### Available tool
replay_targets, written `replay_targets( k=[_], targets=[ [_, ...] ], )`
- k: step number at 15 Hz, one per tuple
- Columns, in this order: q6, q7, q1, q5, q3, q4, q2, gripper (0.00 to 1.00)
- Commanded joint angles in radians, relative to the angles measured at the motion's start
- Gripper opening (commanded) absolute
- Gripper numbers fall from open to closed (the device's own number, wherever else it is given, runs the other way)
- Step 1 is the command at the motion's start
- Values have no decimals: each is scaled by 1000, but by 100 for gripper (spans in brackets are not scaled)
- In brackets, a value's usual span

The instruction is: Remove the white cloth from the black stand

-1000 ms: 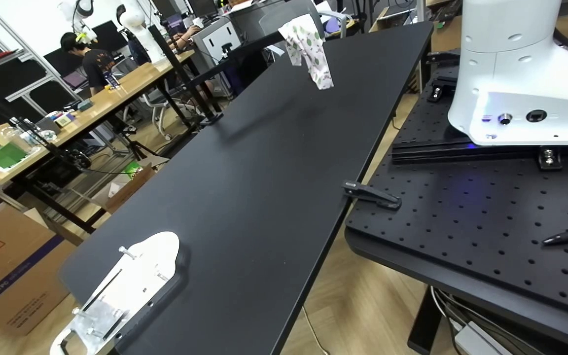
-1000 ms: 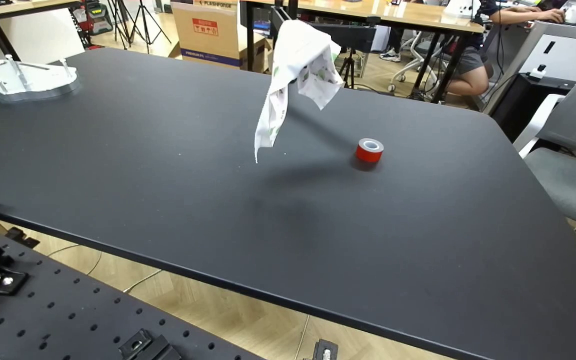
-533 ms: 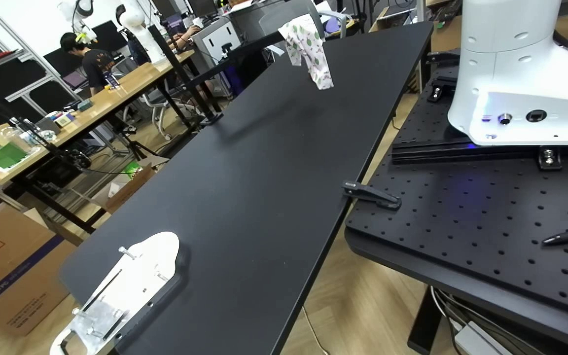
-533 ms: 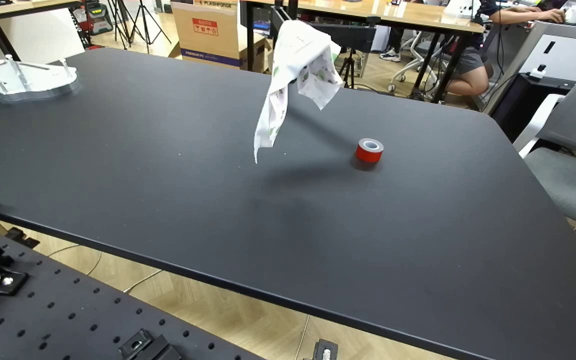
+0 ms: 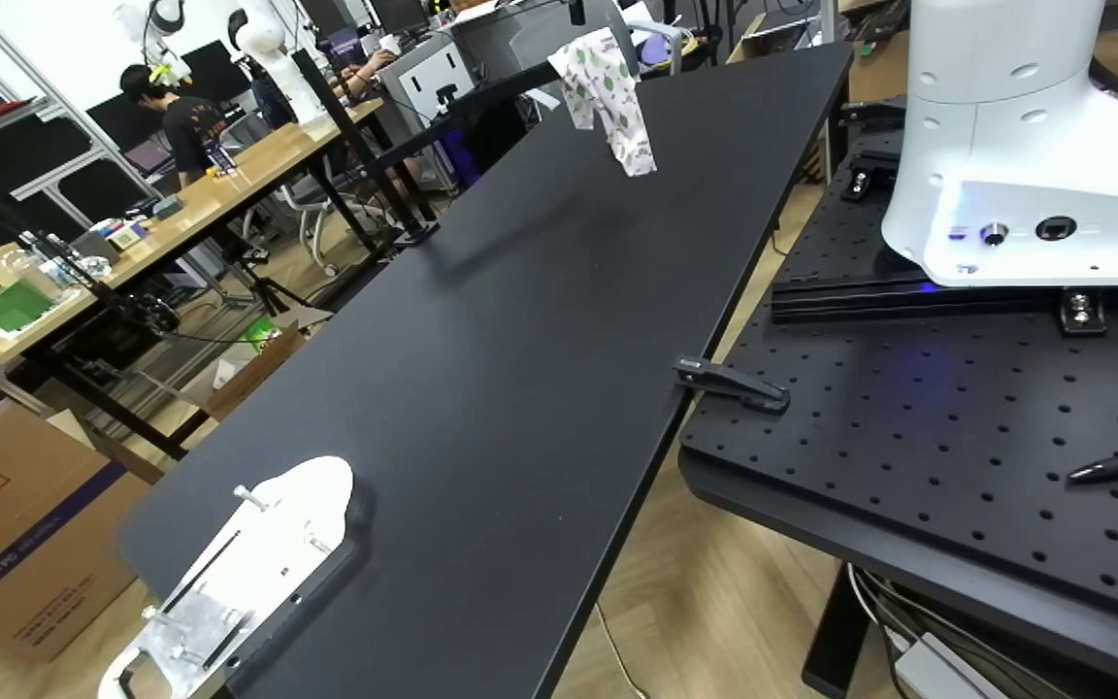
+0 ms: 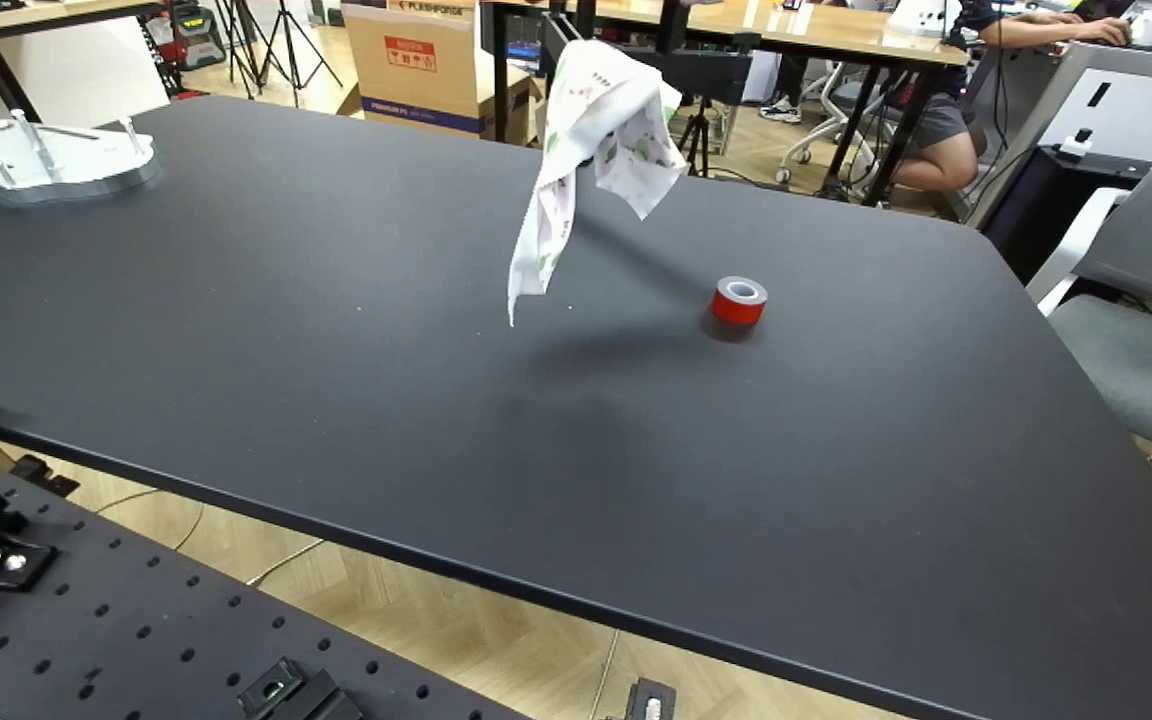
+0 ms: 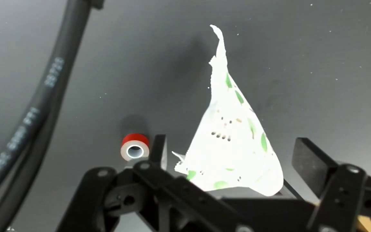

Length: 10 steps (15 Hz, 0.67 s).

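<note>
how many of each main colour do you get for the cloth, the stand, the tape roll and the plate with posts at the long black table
White: 2, the patterned cloth and the plate with posts
Red: 1, the tape roll
Black: 1, the stand
Total: 4

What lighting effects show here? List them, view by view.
In the wrist view, the limp white leaf-print cloth looks partly washed out; soft shadows lie on the flat black tabletop in both exterior views; a bluish glow tints the perforated black board in an exterior view.
</note>
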Motion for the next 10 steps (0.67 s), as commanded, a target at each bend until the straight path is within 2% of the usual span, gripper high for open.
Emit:
replay_targets(
  k=[1,9,10],
  targets=[
    [-12,23,-24,-37,16,38,52,100],
    [1,15,-21,-59,34,61,95,100],
    [2,13,-19,-54,34,63,98,75]
  ],
)
